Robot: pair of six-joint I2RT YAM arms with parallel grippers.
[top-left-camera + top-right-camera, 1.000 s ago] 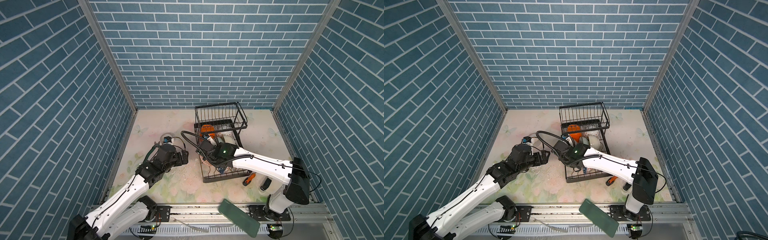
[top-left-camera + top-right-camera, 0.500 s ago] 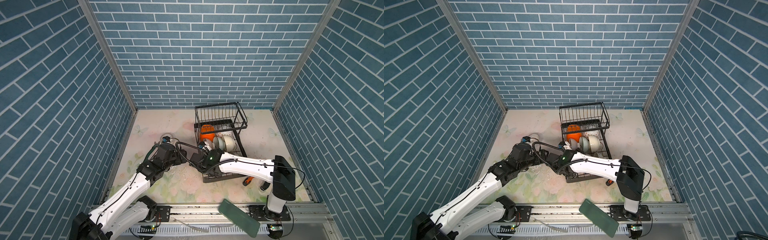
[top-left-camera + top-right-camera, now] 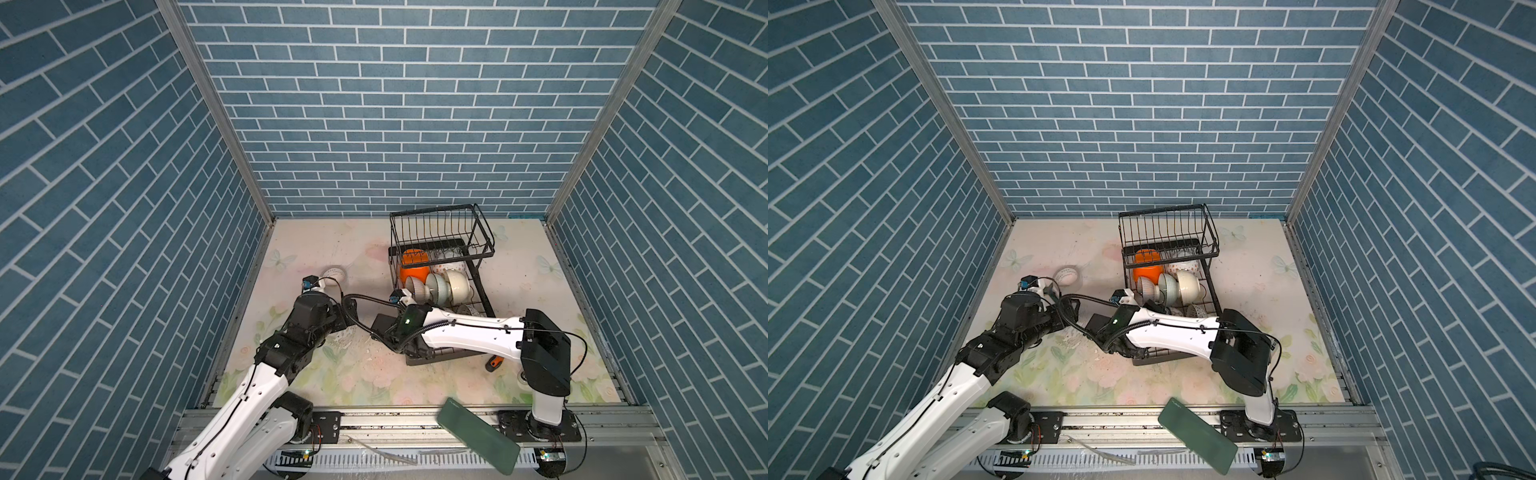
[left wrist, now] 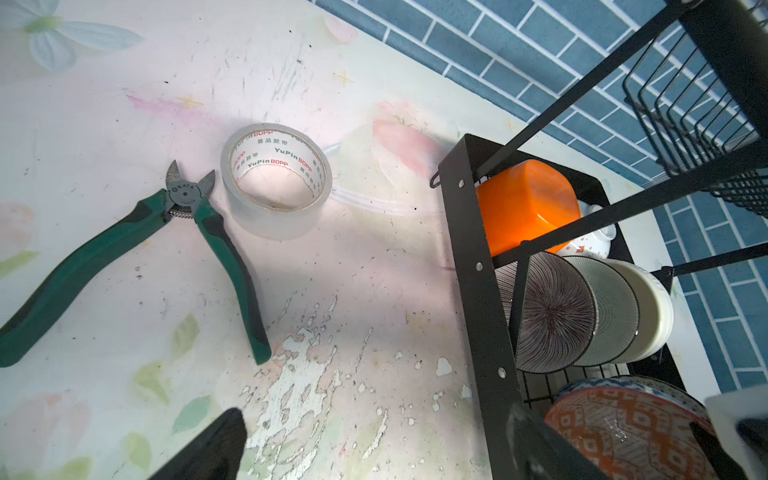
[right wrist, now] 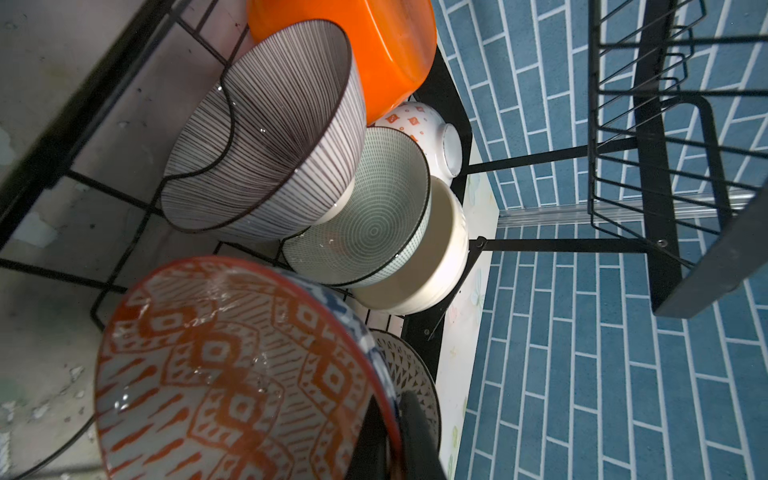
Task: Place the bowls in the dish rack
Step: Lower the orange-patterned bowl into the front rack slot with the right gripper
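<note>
Tape roll reads "YuPin BOPP"; left gripper spread, right gripper pinching orange-patterned bowl.

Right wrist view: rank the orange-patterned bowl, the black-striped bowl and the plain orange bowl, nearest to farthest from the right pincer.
1. Orange-patterned bowl: its rim is gripped in the right pincer.
2. Black-striped bowl: on its side in the rack, one row beyond.
3. Plain orange bowl: behind it, at the rack's end.
</note>
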